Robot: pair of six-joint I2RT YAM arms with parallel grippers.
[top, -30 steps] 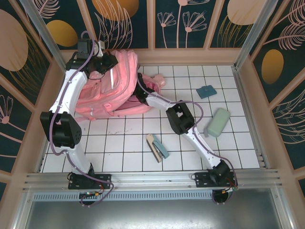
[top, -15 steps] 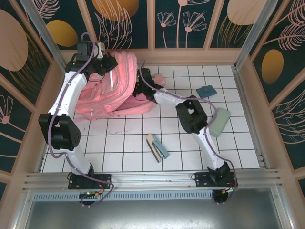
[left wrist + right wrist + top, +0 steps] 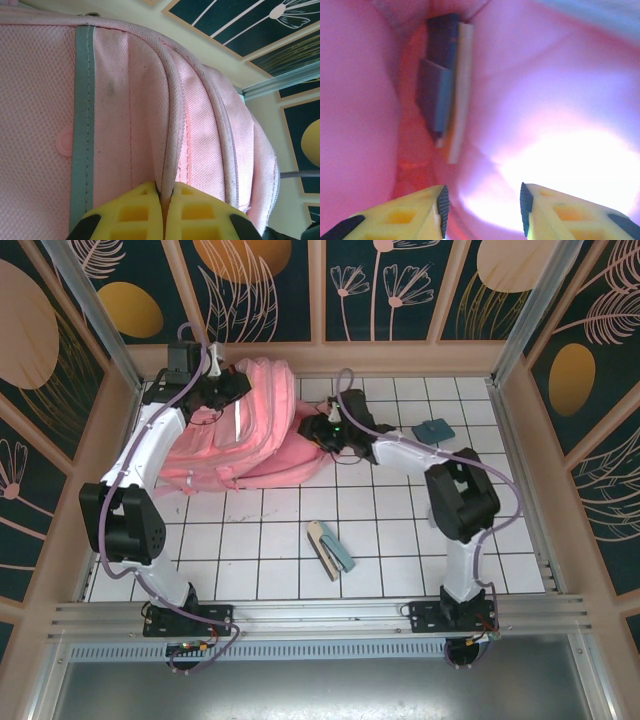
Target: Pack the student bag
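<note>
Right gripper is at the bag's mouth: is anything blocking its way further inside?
Nothing visible blocks it. The right gripper, jaws apart and empty, faces the pink inside of the bag. A dark blue book and a white pad lie deeper in, apart from it. The left gripper pinches the bag's seam.

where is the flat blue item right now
Top view: the flat blue item lies far right on the tiled table, just behind the right forearm, right of the student bag.
</note>
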